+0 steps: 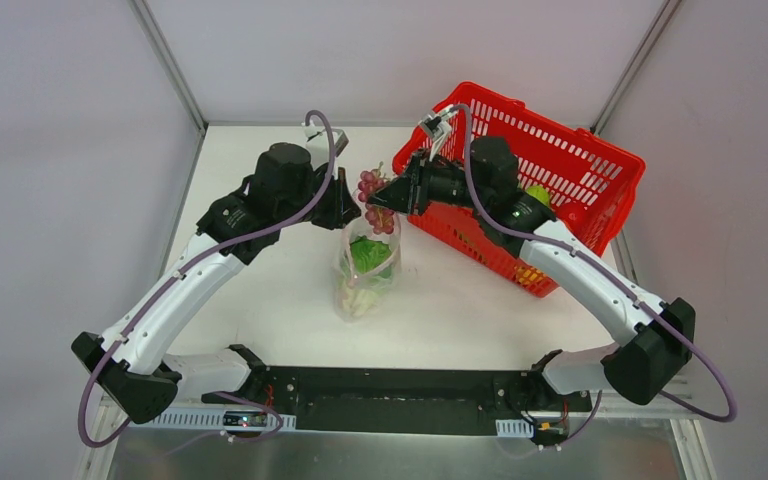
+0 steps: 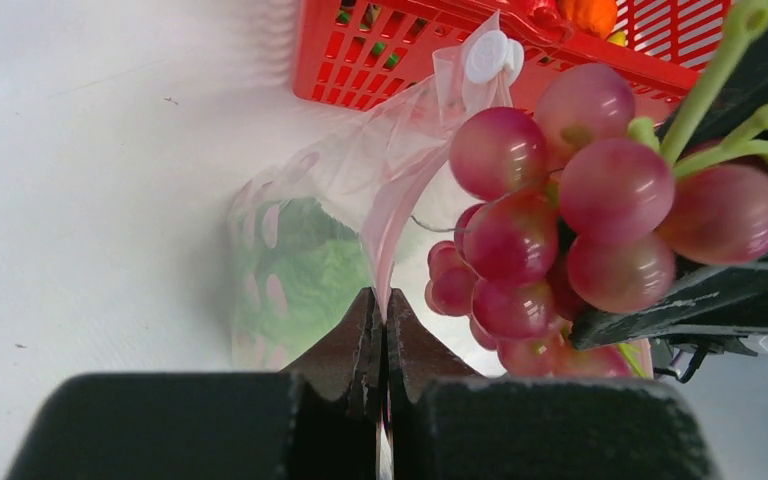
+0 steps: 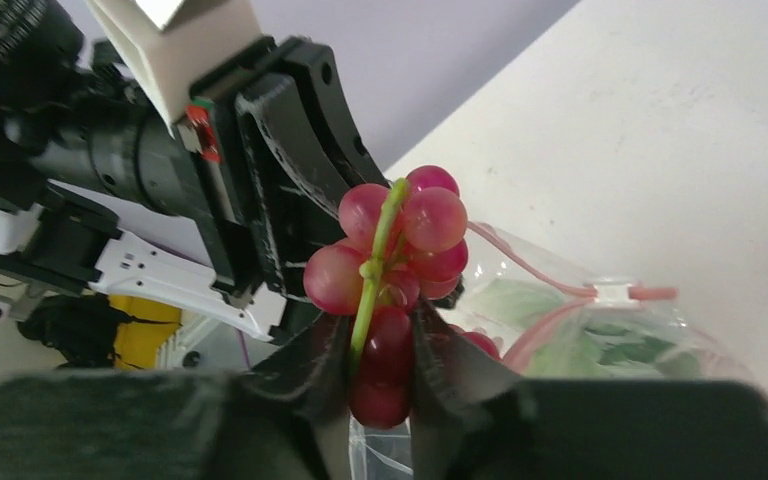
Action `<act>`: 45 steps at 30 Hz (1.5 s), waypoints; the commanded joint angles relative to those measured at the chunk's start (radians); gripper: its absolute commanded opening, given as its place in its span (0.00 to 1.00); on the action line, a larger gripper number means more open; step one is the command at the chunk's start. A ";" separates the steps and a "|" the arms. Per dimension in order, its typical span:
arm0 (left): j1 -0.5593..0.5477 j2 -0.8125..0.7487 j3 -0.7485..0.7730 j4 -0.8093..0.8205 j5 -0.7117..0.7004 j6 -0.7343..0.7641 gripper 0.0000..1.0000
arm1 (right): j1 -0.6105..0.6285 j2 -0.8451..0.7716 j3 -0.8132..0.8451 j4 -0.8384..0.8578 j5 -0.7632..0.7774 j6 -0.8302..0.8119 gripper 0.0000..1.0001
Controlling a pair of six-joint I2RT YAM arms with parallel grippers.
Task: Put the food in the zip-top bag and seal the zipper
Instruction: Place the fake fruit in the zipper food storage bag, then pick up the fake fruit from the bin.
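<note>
- Zip-top bag (image 1: 365, 290) of clear, crinkly plastic stands upright on the white table (image 1: 260, 290) between the two arms. Green lettuce (image 1: 368, 252) and pale yellow pieces (image 1: 355, 300) lie inside.
- Red plastic mesh basket (image 1: 600, 150), just right of the bag, holds green and orange toy pieces.
- Red-purple grape bunch (image 3: 400, 225) hangs at the bag's mouth, beside the red-pink zipper strip (image 3: 520, 265). Whether the lowest grapes are inside cannot be told.
- Right gripper (image 3: 380, 340): jaws narrowly parted, clamped on the lower grapes and green stem.
- Left gripper (image 2: 381, 300): jaws fully closed, pinching the bag's upper edge.
</note>
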 commanded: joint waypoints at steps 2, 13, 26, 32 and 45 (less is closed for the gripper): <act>0.020 -0.033 -0.007 0.062 -0.039 -0.029 0.00 | 0.003 -0.028 0.062 -0.092 0.023 -0.147 0.43; 0.030 -0.033 -0.004 0.067 -0.056 -0.030 0.00 | 0.003 -0.106 0.027 -0.075 0.091 -0.164 0.68; 0.031 -0.036 -0.013 0.076 -0.037 -0.027 0.00 | -0.177 -0.212 -0.035 -0.265 0.743 -0.121 0.72; 0.030 -0.055 -0.031 0.074 -0.039 -0.024 0.00 | -0.468 -0.086 -0.018 -0.488 0.699 -0.088 0.75; 0.031 -0.063 -0.046 0.086 -0.035 -0.020 0.00 | -0.627 0.250 0.000 -0.624 0.770 -0.150 0.99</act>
